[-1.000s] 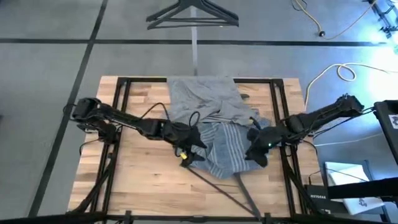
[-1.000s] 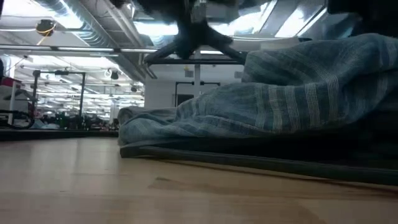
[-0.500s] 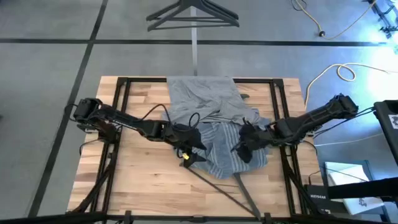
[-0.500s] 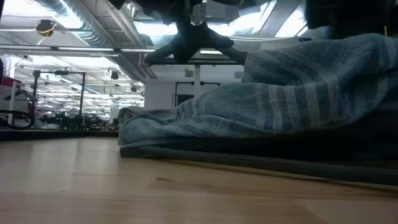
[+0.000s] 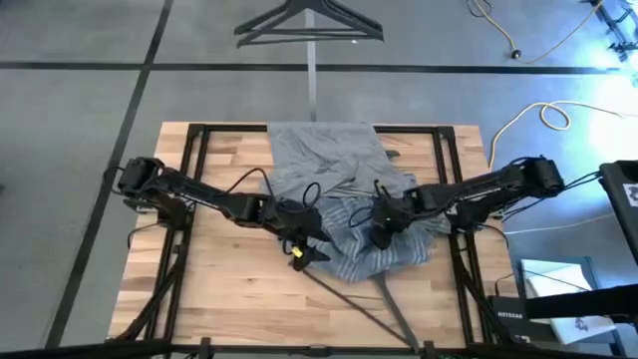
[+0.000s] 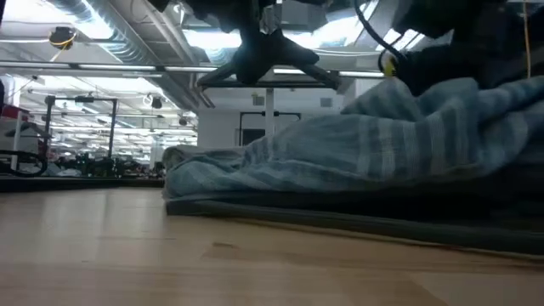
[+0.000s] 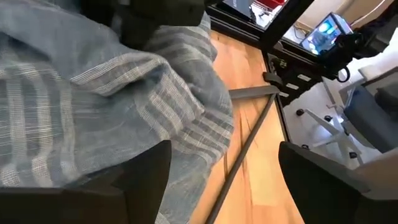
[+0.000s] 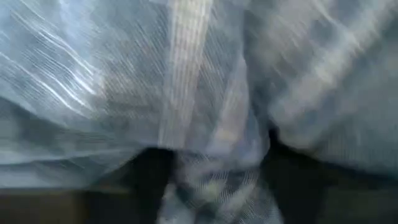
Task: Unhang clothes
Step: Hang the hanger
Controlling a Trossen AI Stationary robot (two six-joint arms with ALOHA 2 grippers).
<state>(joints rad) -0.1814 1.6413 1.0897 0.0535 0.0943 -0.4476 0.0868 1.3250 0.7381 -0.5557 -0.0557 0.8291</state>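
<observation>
A: On the near half of the table [image 5: 219, 289], what have you got?

B: A dark hanger [image 5: 349, 304] lies bare on the wood, its rod running out from under the striped shirt [image 5: 384, 254]. Just past it my left gripper [image 5: 307, 249] sits at that shirt's left edge; its fingers stand apart, with striped cloth lying between them, not pinched.

A: And your right?

B: My right gripper [image 5: 379, 231] is down on the middle of the same shirt. Its wrist view is full of striped cloth [image 8: 205, 112], and I cannot tell whether its fingers are apart or together.

A: Farther back?

B: The grey shirt [image 5: 324, 160] lies crumpled toward the far edge, touching the striped one. Beyond the table, there are empty dark hangers.

A: Which step is this?

B: I judge I'm working the striped shirt free of its hanger. Next calls for a firm pinch on cloth alone, then a pull away from the rod.
</observation>
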